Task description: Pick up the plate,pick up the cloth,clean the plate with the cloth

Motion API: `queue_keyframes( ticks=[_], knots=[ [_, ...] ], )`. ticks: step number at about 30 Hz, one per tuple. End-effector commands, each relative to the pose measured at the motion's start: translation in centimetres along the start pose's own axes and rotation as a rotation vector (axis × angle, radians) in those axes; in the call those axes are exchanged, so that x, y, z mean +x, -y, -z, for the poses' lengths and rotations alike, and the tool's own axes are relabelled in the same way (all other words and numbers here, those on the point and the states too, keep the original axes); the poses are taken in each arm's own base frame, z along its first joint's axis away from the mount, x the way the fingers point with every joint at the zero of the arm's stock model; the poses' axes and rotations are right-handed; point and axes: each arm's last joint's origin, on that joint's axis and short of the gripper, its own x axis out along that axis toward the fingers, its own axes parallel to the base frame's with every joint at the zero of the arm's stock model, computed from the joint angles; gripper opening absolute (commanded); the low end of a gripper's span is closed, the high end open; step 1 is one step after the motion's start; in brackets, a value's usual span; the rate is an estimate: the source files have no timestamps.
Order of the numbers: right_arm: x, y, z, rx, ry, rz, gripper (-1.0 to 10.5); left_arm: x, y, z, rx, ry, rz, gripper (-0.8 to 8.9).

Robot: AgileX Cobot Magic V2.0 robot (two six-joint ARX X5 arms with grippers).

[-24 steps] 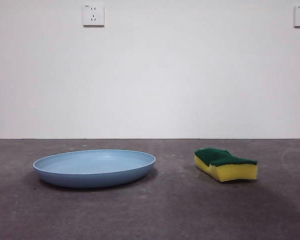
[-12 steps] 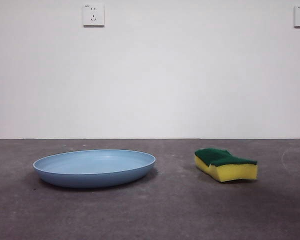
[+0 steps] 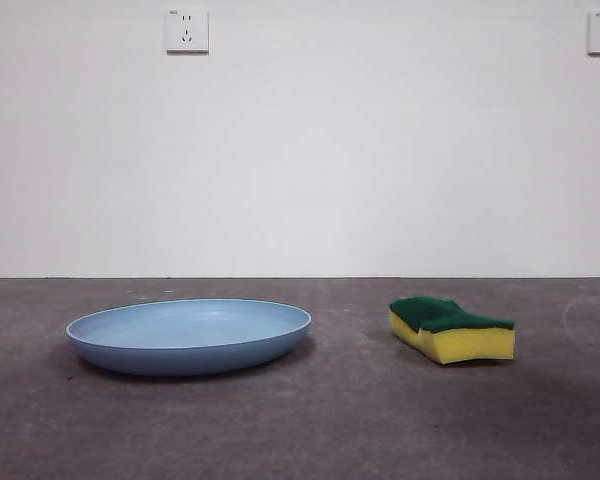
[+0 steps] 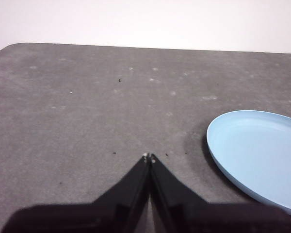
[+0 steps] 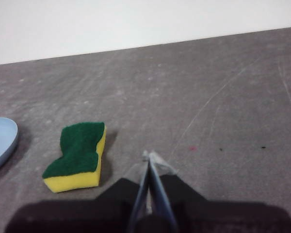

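While both pincers, left pincer (image 4: pixel 149 156) and right pincer (image 5: pixel 148 155), wait closed and empty, plate (image 3: pixel 188 335) and sponge (image 3: pixel 452 328) at its 3 o'clock lie apart on the desk (image 3: pixel 360 420), reachable one per arm.

Light-blue plate (image 3: pixel 188 336) flat on table; cloth (image 3: pixel 451 329) beside it, apart, green face up.

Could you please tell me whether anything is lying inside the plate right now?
Nothing shows inside the plate: its blue inner surface looks bare in the front and left wrist views. The sponge lies apart on the table. What is under the plate is hidden.
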Motion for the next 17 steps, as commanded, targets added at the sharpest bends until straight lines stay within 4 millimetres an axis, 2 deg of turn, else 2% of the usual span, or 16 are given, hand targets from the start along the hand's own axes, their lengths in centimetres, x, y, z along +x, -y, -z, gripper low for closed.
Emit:
queue_keyframes(
  ticks=[1, 17],
  knots=[
    [0.1, -0.01, 0.44, 0.041, -0.017, -0.019, 0.0, 0.13, -0.06, 0.41, -0.003, -0.007, -0.004, -0.03],
    [0.1, 0.08, 0.42, 0.059, -0.013, 0.013, 0.0, 0.13, -0.06, 0.41, -0.003, -0.007, -0.004, -0.03]
  ],
)
